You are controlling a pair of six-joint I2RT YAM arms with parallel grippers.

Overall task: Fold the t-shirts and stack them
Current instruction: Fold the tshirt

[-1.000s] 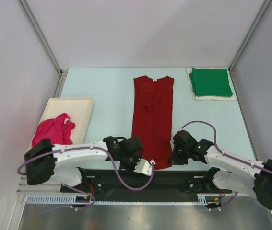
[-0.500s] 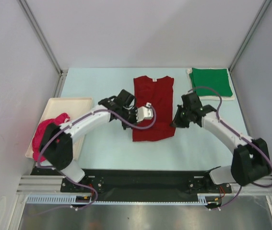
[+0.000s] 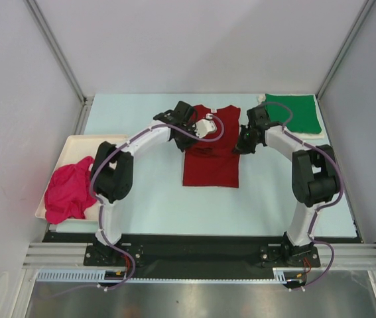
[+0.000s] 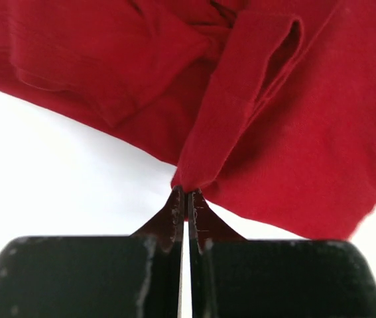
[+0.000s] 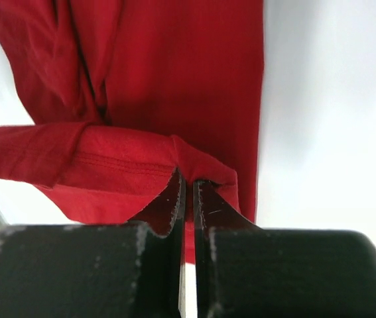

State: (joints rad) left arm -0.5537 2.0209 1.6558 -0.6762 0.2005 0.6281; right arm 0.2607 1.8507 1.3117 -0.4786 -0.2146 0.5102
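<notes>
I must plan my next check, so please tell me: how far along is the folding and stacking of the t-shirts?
Done: the green t-shirt lies folded at the far right. In hand: the left gripper and the right gripper each pinch an edge of the dark red t-shirt, which is partly doubled over. Left: the pink t-shirt sits crumpled in the tray, and nothing is stacked.
</notes>
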